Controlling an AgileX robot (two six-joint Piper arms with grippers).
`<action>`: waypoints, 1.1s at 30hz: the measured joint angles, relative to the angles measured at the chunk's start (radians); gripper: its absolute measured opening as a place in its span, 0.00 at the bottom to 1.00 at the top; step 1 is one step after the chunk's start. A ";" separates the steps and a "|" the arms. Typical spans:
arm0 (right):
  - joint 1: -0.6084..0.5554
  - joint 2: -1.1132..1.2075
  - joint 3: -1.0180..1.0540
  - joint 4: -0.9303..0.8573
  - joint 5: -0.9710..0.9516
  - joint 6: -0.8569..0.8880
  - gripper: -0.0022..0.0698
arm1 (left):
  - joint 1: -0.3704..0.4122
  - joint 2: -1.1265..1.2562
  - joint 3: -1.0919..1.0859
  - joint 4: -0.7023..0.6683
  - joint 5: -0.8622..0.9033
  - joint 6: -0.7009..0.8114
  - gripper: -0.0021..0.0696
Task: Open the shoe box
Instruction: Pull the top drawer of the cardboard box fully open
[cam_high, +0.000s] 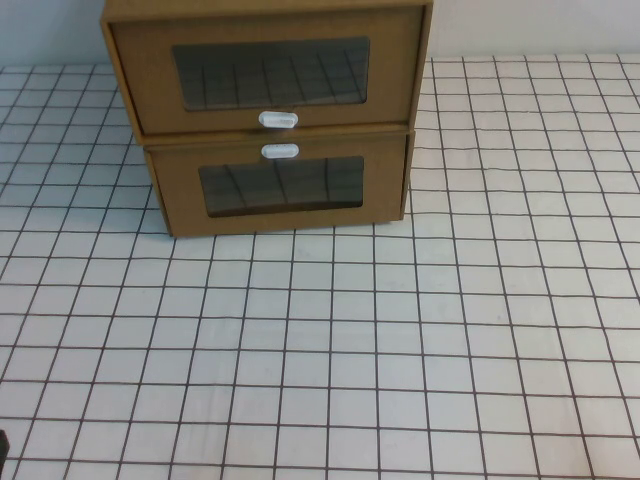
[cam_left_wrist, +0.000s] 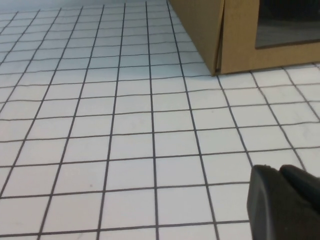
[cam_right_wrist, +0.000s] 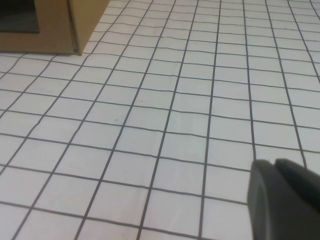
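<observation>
Cardboard shoe boxes, 2 stacked, upper box (cam_high: 270, 75) on lower box (cam_high: 285, 190), far side of gridded table (cam_high: 400, 350), both shut, white handles (cam_high: 278, 119) facing robot for pulling. Low over table: left gripper (cam_left_wrist: 282, 197) off boxes' left corner, state untellable; right gripper (cam_right_wrist: 282, 197) off right corner, closed, empty.

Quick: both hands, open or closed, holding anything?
Left hand: above the table, cannot be told.
Right hand: above the table, closed, holding nothing.

We see a table (cam_high: 330, 350) covered in white cloth with a dark grid. Behind it stands a plain pale wall (cam_high: 50, 30).
</observation>
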 joint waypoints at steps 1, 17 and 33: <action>0.000 0.000 0.000 0.000 0.000 0.000 0.01 | 0.000 0.000 0.000 -0.020 -0.005 0.000 0.03; 0.000 0.000 0.000 0.000 0.000 0.000 0.01 | 0.000 0.000 0.000 -0.289 -0.143 -0.208 0.03; 0.000 0.000 0.000 0.000 0.000 0.000 0.01 | 0.000 0.124 -0.223 -0.343 0.025 -0.188 0.03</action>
